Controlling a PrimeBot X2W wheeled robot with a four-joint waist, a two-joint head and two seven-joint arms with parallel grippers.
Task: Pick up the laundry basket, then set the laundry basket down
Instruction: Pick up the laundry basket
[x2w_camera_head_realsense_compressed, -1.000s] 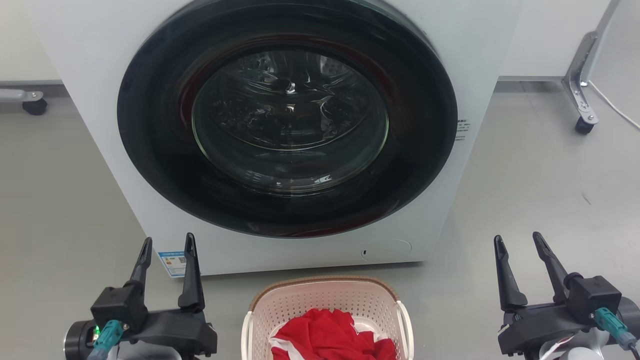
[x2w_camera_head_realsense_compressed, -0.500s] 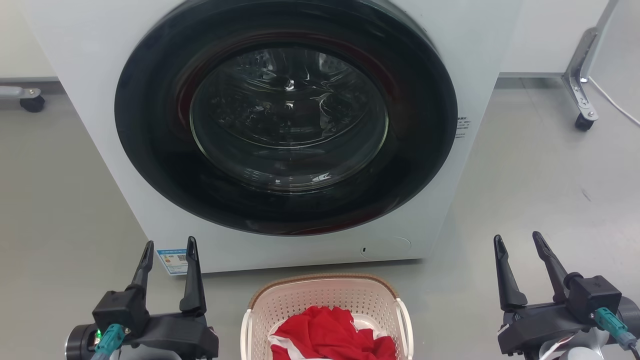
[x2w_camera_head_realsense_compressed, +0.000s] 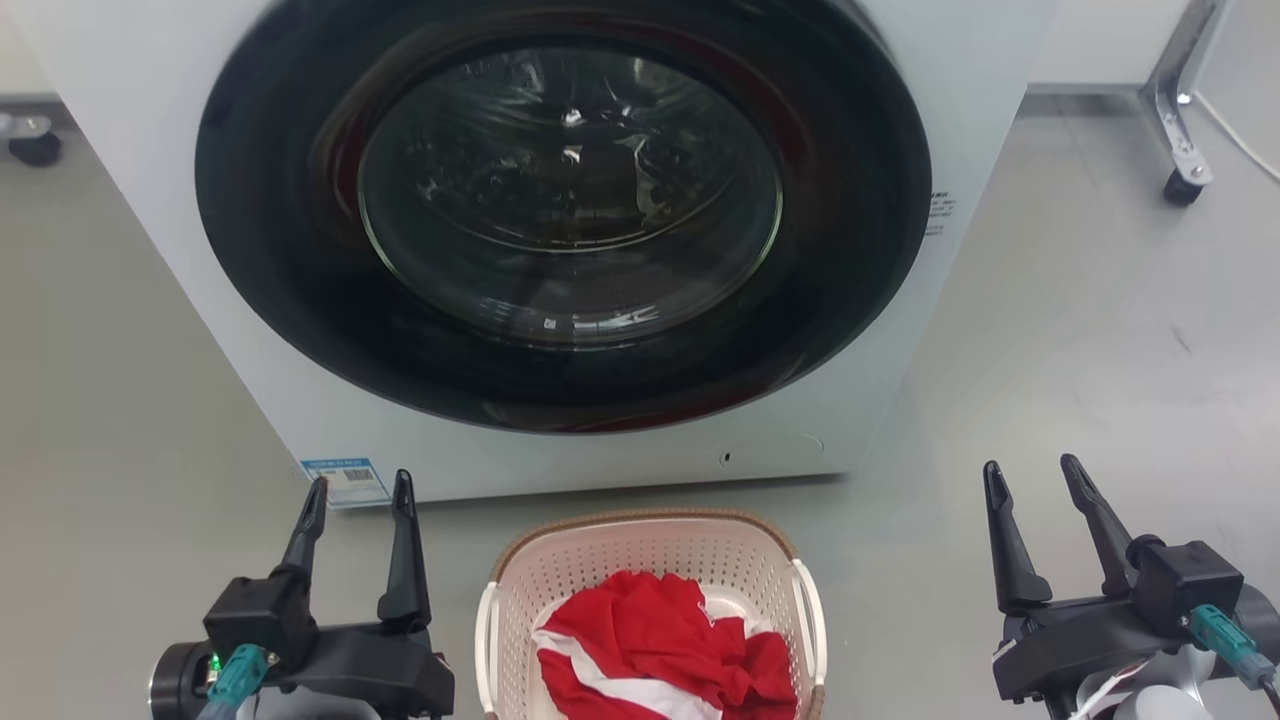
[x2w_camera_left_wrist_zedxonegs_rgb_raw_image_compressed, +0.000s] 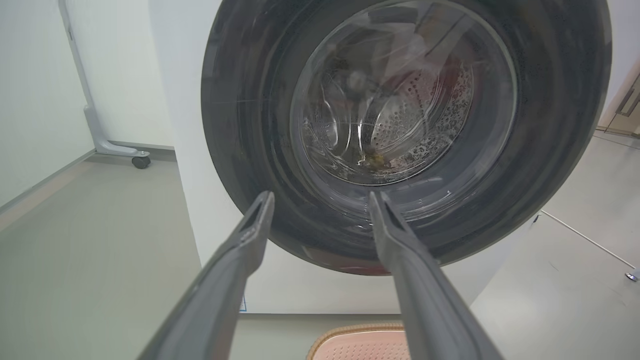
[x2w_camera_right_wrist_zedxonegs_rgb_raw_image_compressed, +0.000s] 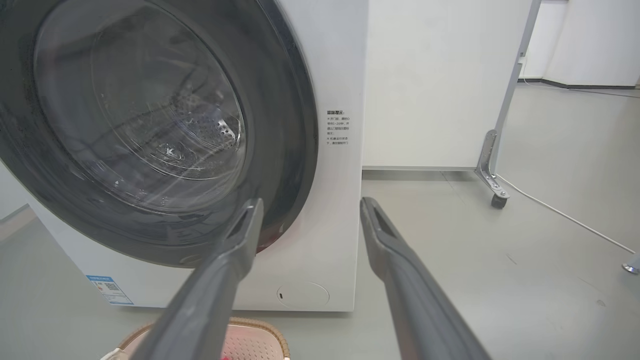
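Basket spot: the laundry basket (x2w_camera_head_realsense_compressed: 650, 565) sits on the floor (x2w_camera_head_realsense_compressed: 1100, 350), right in front of the washing machine (x2w_camera_head_realsense_compressed: 985, 90), near its base but not touching it, and between the two grippers.
Basket load: a crumpled red garment (x2w_camera_head_realsense_compressed: 660, 650) with a white stripe lies inside, below the brown rim.
Left side: the left gripper (x2w_camera_head_realsense_compressed: 360, 482) hangs just left of the basket, fingers parted to a moderate gap with nothing between them. Its wrist view has them aimed at the round door (x2w_camera_left_wrist_zedxonegs_rgb_raw_image_compressed: 400, 100), and the basket's rim peeks in underneath.
Right side: the right gripper (x2w_camera_head_realsense_compressed: 1030, 465) waits farther out, well apart from the basket, fingers likewise spread and empty.
Why so: one gripper on each side, both spread. That reads as a set-up for a two-sided lift by the white handles (x2w_camera_head_realsense_compressed: 812, 620). Neither touches the basket, so I'd say the pick-up hasn't started.
Facing: upright, mouth straight up, no tilt. The far side faces the machine, and the handles face out left and right towards the grippers.
Long axis: it looks to run left to right, but the head view's bottom edge cuts off the near side, so I can't call it firmly.
Next move: both arms likely need to drop and close inward, and the right one has more ground to cover.
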